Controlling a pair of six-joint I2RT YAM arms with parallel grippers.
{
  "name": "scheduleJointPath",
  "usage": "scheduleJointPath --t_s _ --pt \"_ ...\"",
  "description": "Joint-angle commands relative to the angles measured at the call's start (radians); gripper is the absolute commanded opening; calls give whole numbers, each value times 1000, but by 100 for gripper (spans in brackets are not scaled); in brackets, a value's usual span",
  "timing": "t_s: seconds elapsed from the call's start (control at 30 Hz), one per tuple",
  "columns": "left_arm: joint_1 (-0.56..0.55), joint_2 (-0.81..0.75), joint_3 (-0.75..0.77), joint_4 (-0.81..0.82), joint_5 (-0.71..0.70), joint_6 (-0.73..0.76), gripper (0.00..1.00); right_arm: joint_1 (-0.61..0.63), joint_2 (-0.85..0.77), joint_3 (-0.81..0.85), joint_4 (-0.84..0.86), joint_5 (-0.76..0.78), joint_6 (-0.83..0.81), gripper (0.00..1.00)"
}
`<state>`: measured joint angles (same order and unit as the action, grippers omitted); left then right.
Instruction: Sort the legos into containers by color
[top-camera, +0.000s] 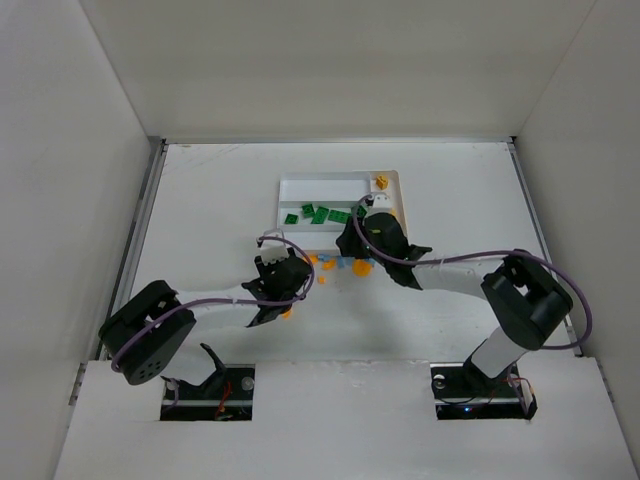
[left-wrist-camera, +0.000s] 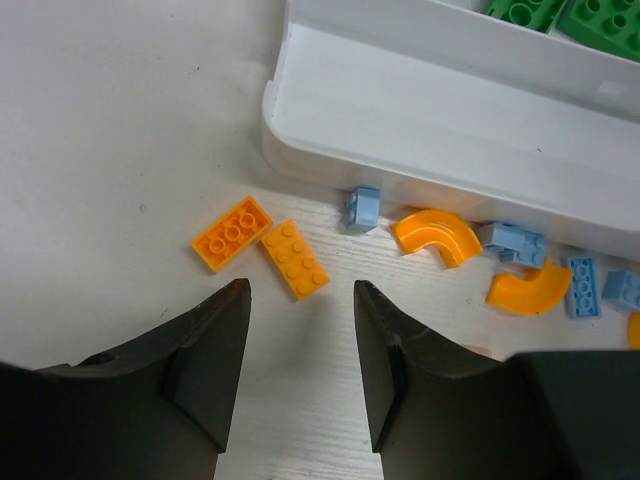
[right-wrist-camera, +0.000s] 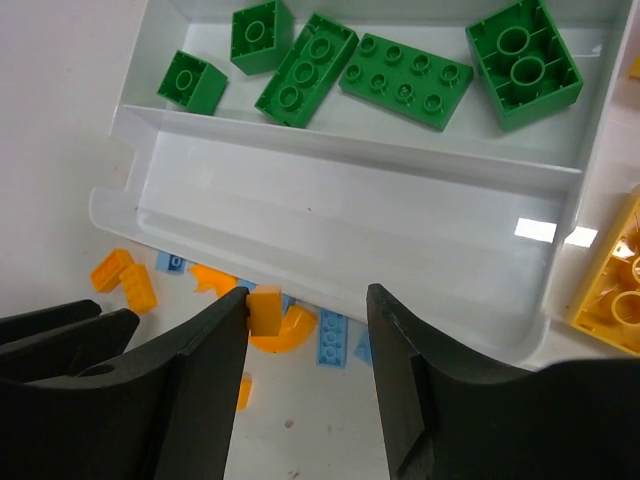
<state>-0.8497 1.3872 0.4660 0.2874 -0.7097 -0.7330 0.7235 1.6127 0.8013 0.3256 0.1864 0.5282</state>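
My left tool (left-wrist-camera: 300, 300) hung released just above the desk (left-wrist-camera: 120, 120), its jaws apart with nothing between them. Right ahead of it lay two flat orange bricks (left-wrist-camera: 232, 232), side by side and nearly touching. Beyond them, along the near wall of the white tray (left-wrist-camera: 400, 110), sat a small light blue brick (left-wrist-camera: 363, 208), two curved orange pieces (left-wrist-camera: 435, 235) and a few more light blue bricks (left-wrist-camera: 515, 242). All of these were loose on the desk, outside the tray.

My right tool (right-wrist-camera: 307, 295) was over the tray's near edge, also released. A small orange block (right-wrist-camera: 265, 310) showed against the inner face of one finger (right-wrist-camera: 200, 370), clear of the other. I couldn't tell whether it rested on the desk or clung to that finger. Five green legos (right-wrist-camera: 405, 80) lay in the middle long slot, and a yellow brick (right-wrist-camera: 610, 290) sat in the crosswise end slot.
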Motion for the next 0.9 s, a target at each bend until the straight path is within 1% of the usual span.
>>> scheduleJointPath --t_s 0.0,0.07,0.17,0.23,0.3,0.33,0.4,0.43,0.5,0.53,0.6,0.67,0.73,0.87 --pt "-1 -19 -7 22 -25 -25 44 -23 12 12 84 2 9 56" --pt "1 -10 -7 35 -28 -25 44 -28 21 18 86 5 4 57" --pt "11 18 11 30 -27 -16 45 -37 44 29 86 24 -5 61" --pt "21 41 20 29 -31 -6 45 -37 67 52 54 33 -14 61" --pt "28 62 28 30 -30 -6 46 -31 47 55 17 57 -23 61" --pt "31 70 31 30 -27 -9 46 -22 35 49 26 83 -34 63" --pt "30 84 39 29 -27 -9 46 -11 65 56 53 96 -51 63" --pt "25 88 40 30 -31 -8 46 -6 73 70 32 110 -72 62" --pt "22 90 40 32 -33 -9 46 33 29 75 -16 162 -92 64" --pt "22 90 40 32 -33 -11 46 49 9 61 10 203 -106 66" --pt "27 95 42 29 -27 -5 46 58 35 45 88 235 -129 69" --pt "27 92 40 32 -33 -5 45 60 70 71 47 217 -143 68" --pt "30 92 37 35 -28 -8 45 61 49 72 30 223 -143 69" --pt "28 107 49 35 -34 0 44 60 6 18 118 182 -126 69"
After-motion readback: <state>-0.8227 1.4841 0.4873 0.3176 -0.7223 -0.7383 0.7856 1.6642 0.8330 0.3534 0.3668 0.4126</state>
